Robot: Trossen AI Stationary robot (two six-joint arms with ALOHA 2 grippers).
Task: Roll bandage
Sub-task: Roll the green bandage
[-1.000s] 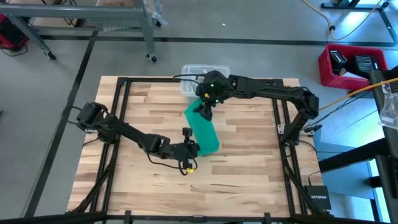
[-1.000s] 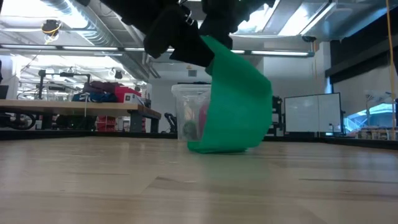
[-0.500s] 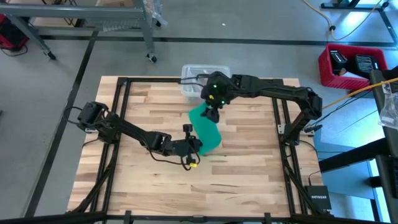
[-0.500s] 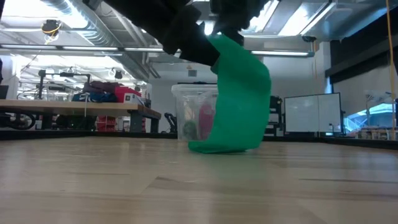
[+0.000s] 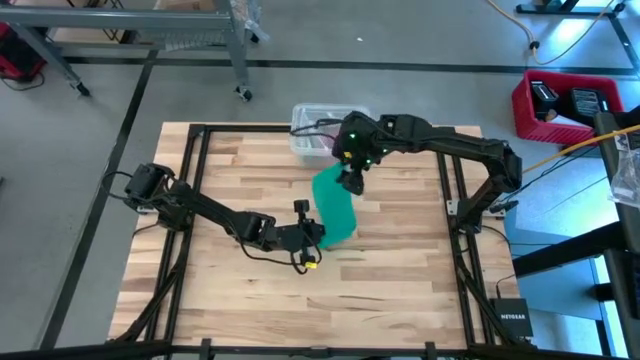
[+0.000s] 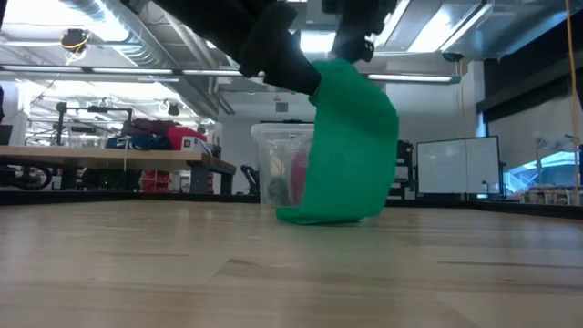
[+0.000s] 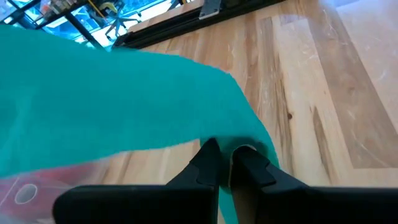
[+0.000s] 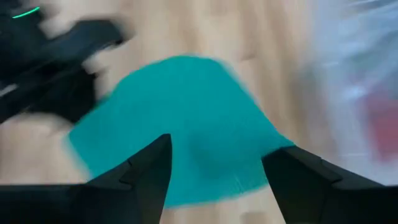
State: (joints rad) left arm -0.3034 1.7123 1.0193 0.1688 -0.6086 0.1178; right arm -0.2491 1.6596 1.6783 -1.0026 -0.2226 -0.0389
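The teal-green bandage (image 5: 335, 205) stands as a wide curved loop near the table's middle. Its lower fold (image 6: 319, 217) rests on the wood and its upper part (image 6: 351, 109) is raised. My left gripper (image 5: 318, 234) is at the loop's near left side and is shut on the bandage (image 7: 124, 106). My right gripper (image 5: 350, 182) is over the loop's far end. Its fingers (image 8: 146, 177) stand wide apart, with the bandage (image 8: 180, 118) showing beyond them. My left gripper pinches an edge of the bandage (image 7: 252, 149) between its two fingertips, coming about level from the table's left. The held part is lifted, and the strip curves from it down to the table. I cannot tell whether my right gripper touches the bandage's top (image 6: 344, 66).
A clear plastic tub (image 5: 322, 124) with a pink-red item inside stands at the table's far edge, just behind the bandage; it also shows in the low view (image 6: 282, 169). Bare wood lies to the near side and the right of the loop. A black frame runs around the table.
My right gripper has gone toward the table's right edge and risen a little. My left gripper has edged toward the right. The bandage's raised upper part has swung to the right with them, while its lower fold has stayed on the table.
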